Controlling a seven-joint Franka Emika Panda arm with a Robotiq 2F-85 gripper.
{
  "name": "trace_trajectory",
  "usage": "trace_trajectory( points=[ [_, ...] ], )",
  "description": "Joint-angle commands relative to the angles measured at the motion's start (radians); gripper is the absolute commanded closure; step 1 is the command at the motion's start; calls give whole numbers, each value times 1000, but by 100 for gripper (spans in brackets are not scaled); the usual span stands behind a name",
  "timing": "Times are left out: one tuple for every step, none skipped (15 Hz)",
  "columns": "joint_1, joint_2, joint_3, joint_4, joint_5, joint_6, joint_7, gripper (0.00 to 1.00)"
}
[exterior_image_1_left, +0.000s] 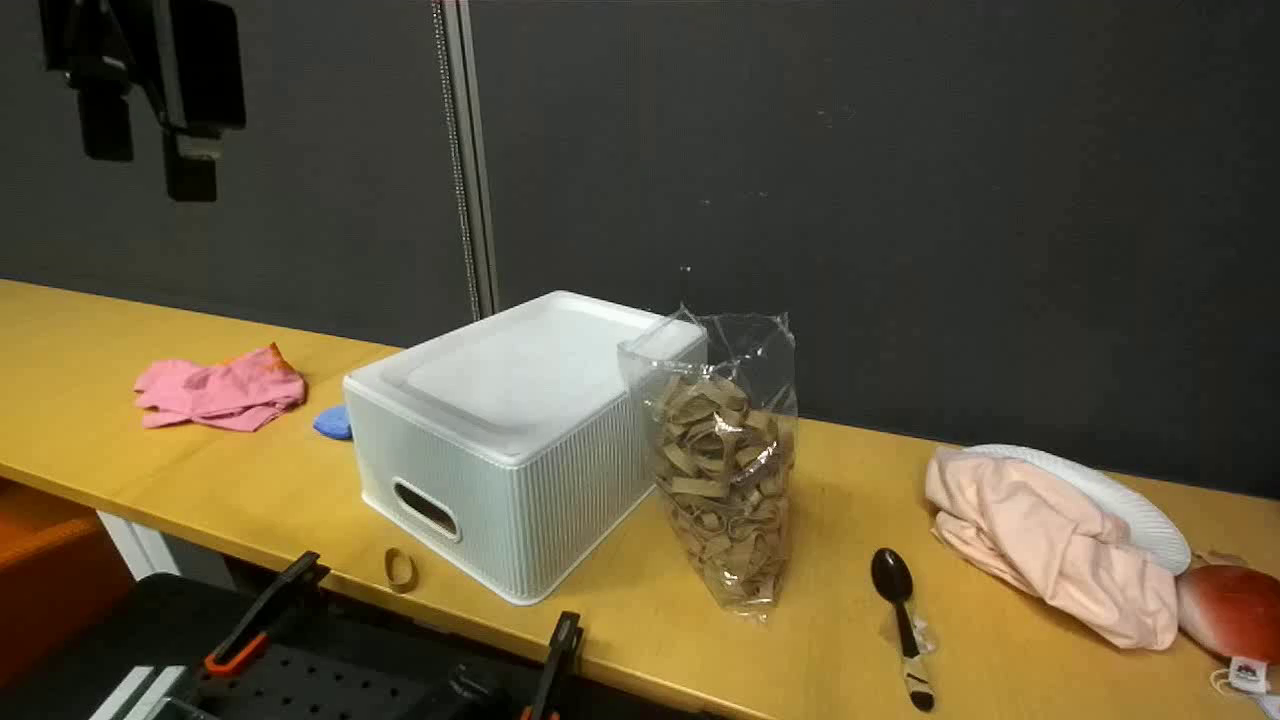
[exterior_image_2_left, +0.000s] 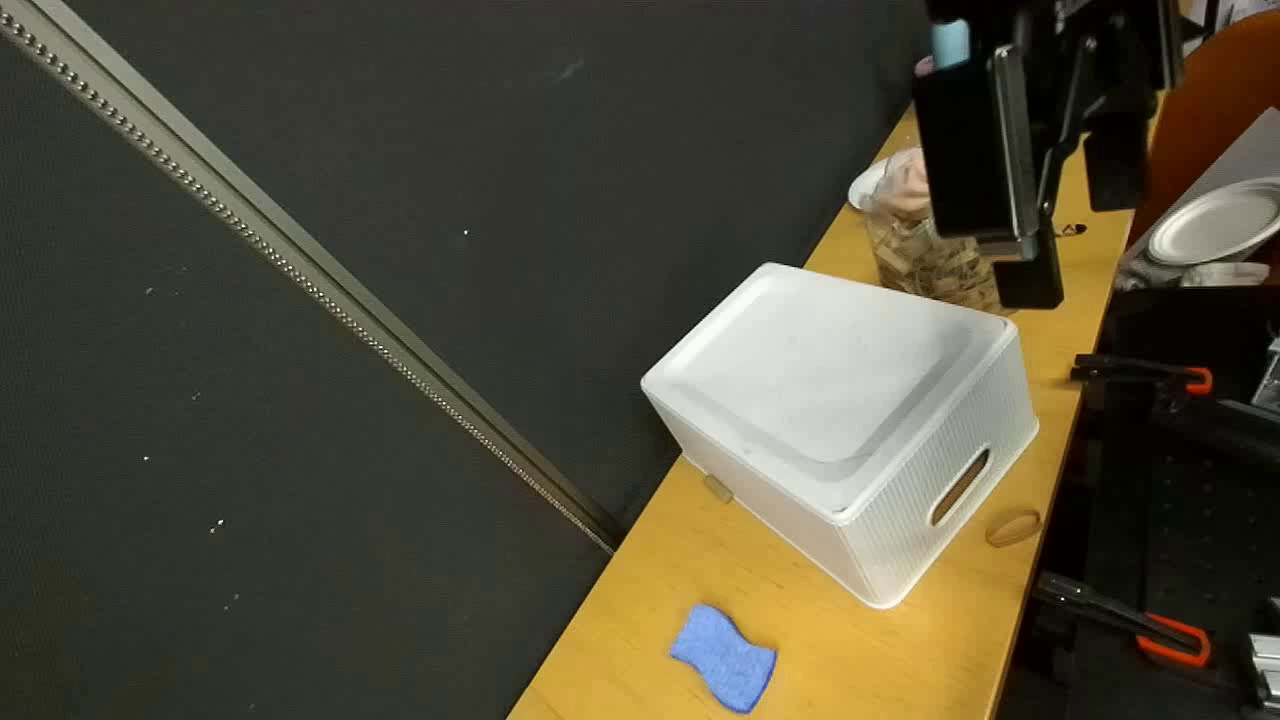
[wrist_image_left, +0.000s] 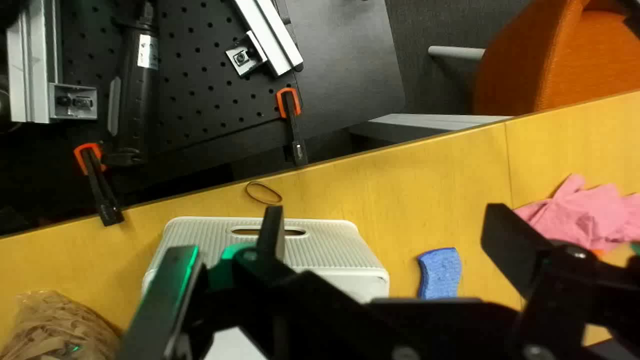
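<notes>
High above the tabletop, my gripper (exterior_image_1_left: 148, 170) (wrist_image_left: 386, 217) stands open, its fingers wide apart and touching nothing. Seen from the wrist, a blue sponge (wrist_image_left: 440, 272) (exterior_image_2_left: 725, 655) lies on the wood well below, in the gap between the fingers, partly covered by the gripper body. A white ribbed box (exterior_image_1_left: 520, 430) (exterior_image_2_left: 830, 380) with a lid and an oval handle slot sits beside the sponge. Against the box's far side in an exterior view leans a clear bag of tan rubber bands (exterior_image_1_left: 725, 480). One loose rubber band (exterior_image_1_left: 400, 570) (wrist_image_left: 263, 193) rests near the table edge. A crumpled pink cloth (exterior_image_1_left: 220, 390) lies past the sponge.
A black spoon (exterior_image_1_left: 893, 580), a peach cloth (exterior_image_1_left: 1050, 540) over a white plate (exterior_image_1_left: 1150, 515) and a red plush toy (exterior_image_1_left: 1235, 610) occupy one table end. A dark partition (exterior_image_1_left: 880, 200) backs the table. Clamps (wrist_image_left: 292, 125) grip its front edge; an orange chair (wrist_image_left: 575, 65) stands beyond.
</notes>
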Motion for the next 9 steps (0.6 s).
trace_trajectory(
  points=[
    [-15,0,12,2,6,-4,-6,0],
    [-15,0,12,2,6,-4,-6,0],
    [-15,0,12,2,6,-4,-6,0],
    [-15,0,12,2,6,-4,-7,0],
    [-15,0,12,2,6,-4,-6,0],
    [-15,0,12,2,6,-4,-7,0],
    [-15,0,12,2,6,-4,-7,0],
    [-20,46,17,23,-6,51,-21,0],
    [-16,85,19,42,-9,97,-45,0]
  ],
)
